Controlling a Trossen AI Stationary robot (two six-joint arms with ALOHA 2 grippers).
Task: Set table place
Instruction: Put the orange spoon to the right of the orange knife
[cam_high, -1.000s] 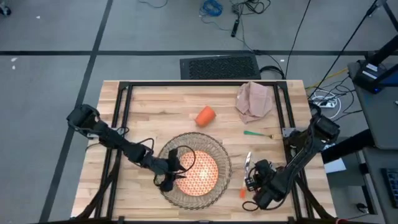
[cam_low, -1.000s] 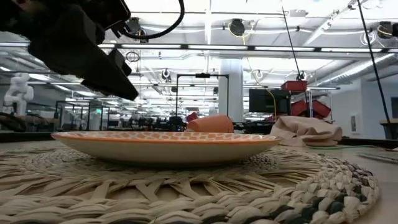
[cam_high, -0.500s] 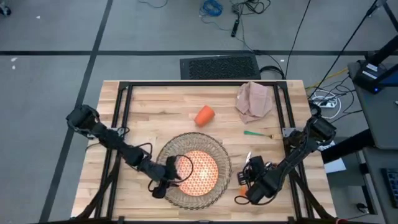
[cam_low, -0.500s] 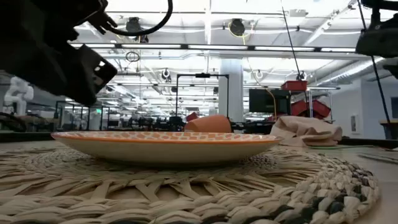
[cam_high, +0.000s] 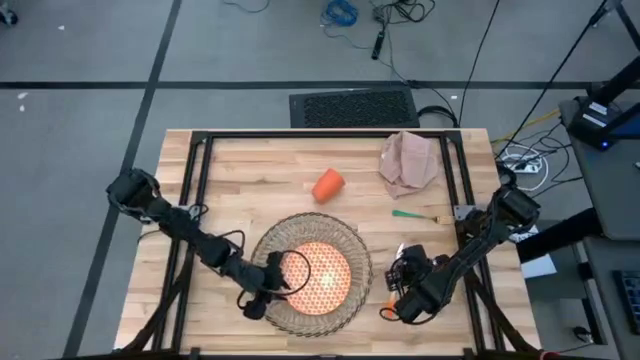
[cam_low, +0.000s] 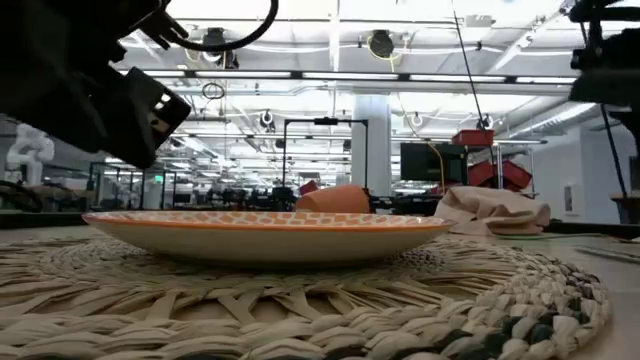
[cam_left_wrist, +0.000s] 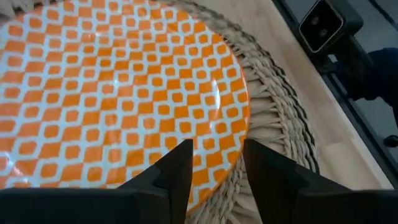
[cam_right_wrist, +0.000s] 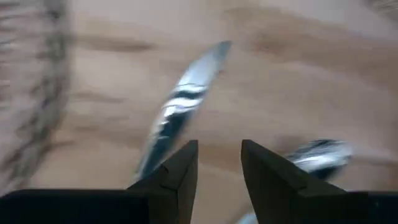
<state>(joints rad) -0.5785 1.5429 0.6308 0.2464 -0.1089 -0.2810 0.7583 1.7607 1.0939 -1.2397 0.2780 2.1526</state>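
high: overhead, whole table (cam_high: 250, 160) | low: tabletop level | wrists: close | shared: plate (cam_high: 320, 277)

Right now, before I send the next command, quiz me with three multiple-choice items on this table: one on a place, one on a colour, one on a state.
1. Where is the patterned plate?
A. on the woven placemat
B. on the bare table
C. on the napkin

2. What colour is the handle of the fork lying alone below the napkin?
A. blue
B. green
C. white

3. How does the orange cup stand?
A. upright
B. stacked on the plate
C. tipped on its side

Answers: 1 A, the mat rings the plate in the high view. 2 B, the handle shows green there. 3 C, its length lies along the wood.
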